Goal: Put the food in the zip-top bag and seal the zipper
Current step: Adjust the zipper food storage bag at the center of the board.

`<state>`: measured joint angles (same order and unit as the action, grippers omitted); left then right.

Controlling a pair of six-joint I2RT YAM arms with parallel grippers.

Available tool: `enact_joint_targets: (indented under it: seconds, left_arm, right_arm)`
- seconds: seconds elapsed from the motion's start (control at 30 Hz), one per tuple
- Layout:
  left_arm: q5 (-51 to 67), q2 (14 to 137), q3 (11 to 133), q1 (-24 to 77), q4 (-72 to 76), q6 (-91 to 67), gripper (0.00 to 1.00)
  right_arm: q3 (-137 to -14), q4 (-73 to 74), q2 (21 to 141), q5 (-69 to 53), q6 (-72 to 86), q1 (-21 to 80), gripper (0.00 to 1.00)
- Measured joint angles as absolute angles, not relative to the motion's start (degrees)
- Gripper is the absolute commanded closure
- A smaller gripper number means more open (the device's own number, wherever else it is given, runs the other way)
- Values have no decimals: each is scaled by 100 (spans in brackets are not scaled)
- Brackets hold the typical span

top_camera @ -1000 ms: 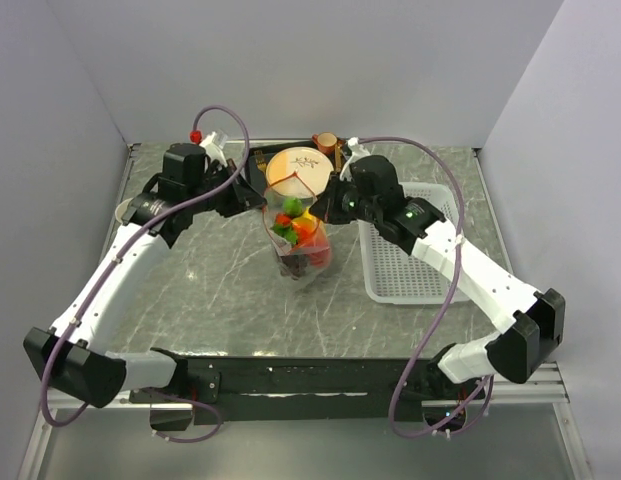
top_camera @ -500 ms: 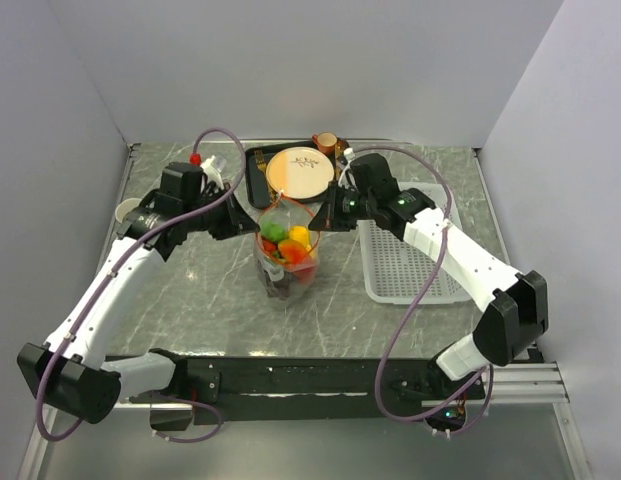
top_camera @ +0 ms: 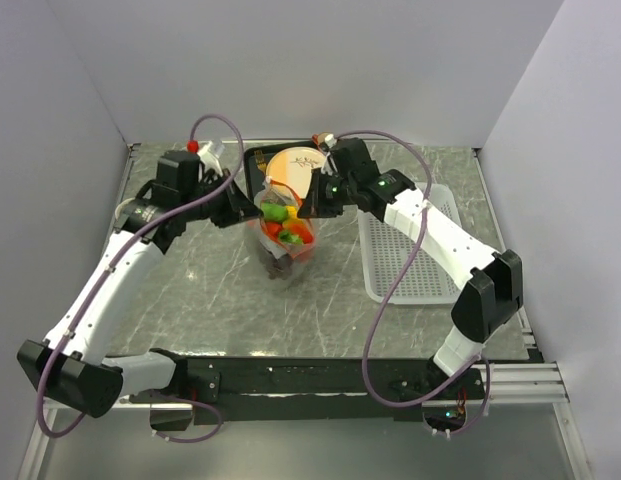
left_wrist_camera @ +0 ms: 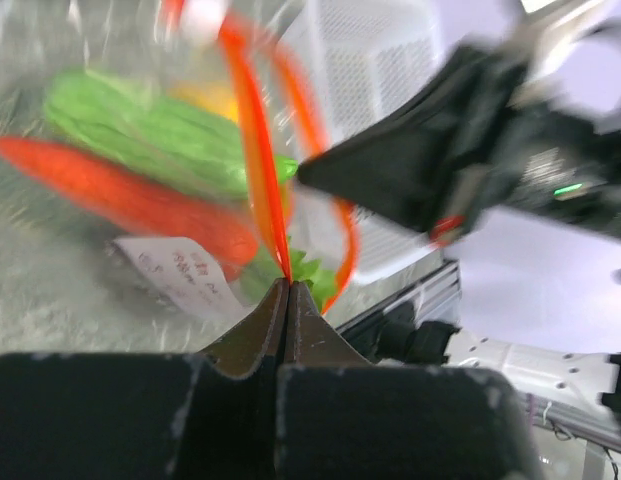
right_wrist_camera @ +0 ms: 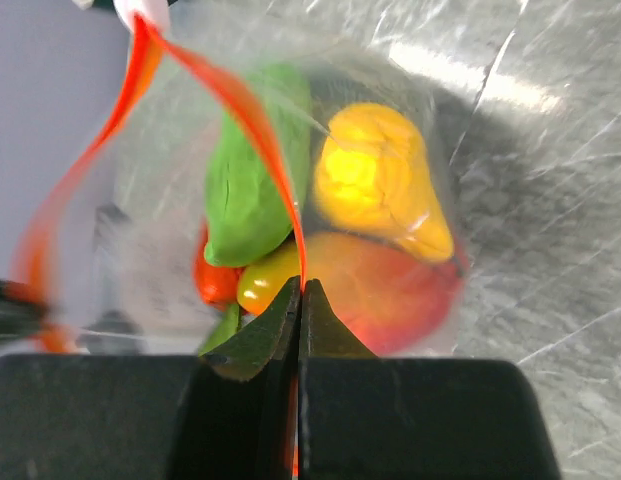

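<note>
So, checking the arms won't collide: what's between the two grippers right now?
The zip-top bag, food inside, hangs between the left gripper and right gripper, each shut on its zipper; the top view shows it.

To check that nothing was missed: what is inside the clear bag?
In the bag show a yellow pear, a green cucumber, a red-yellow piece and an orange carrot. A dark thing lies at its bottom; whatever lies under the top pieces is covered.

A white mesh basket is being shown lying at the right side of the grey-green veined table. At the back, left of the basket, a round cream plate is lying on a black tray.
</note>
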<state>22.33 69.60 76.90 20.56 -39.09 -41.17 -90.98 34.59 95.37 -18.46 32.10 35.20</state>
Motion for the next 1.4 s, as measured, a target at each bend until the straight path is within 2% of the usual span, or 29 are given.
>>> enact_joint_targets:
  seconds: [0.1, 0.2, 0.37, 0.57, 0.7, 0.97, 1.2, 1.23, 1.27, 1.4]
  left_arm:
    - [2152, 6910, 8147, 2053, -3951, -4108, 99]
    - [2187, 6748, 8178, 2053, -3933, -4121, 99]
    - [2099, 6674, 8176, 2150, -4042, -4117, 99]
    - [2220, 6661, 7336, 2169, -3708, -4171, 99]
    - [2320, 6855, 6810, 2178, -3522, -4305, 99]
    - [2467, 7188, 7083, 2222, -3063, -4338, 99]
    - [2635, 7612, 7203, 2290, -2539, -4486, 99]
    - [2652, 7651, 7203, 2305, -2504, -4493, 99]
    - [2694, 7723, 7203, 2324, -2425, -4508, 99]
    - [2832, 8034, 7203, 2471, -2156, -4576, 99]
  right_arm:
    - [-9013, 3402, 9367, -1905, 3183, 3583, 97]
    - [-8969, 3361, 9113, -2023, 3183, 3614, 92]
    - [-8952, 3153, 8923, -2268, 3186, 3614, 93]
    - [-8665, 3089, 9085, -2311, 3059, 3612, 93]
    - [-8337, 3153, 9314, -2165, 3013, 3614, 91]
    - [-8256, 3291, 9402, -1918, 2910, 3614, 91]
    - [-8178, 3262, 9345, -1452, 2910, 3612, 86]
    - [-8099, 3221, 9279, -1356, 2928, 3612, 87]
    - [-8020, 3197, 9212, -1269, 2943, 3612, 100]
    - [-7686, 3013, 8892, -1092, 3065, 3570, 100]
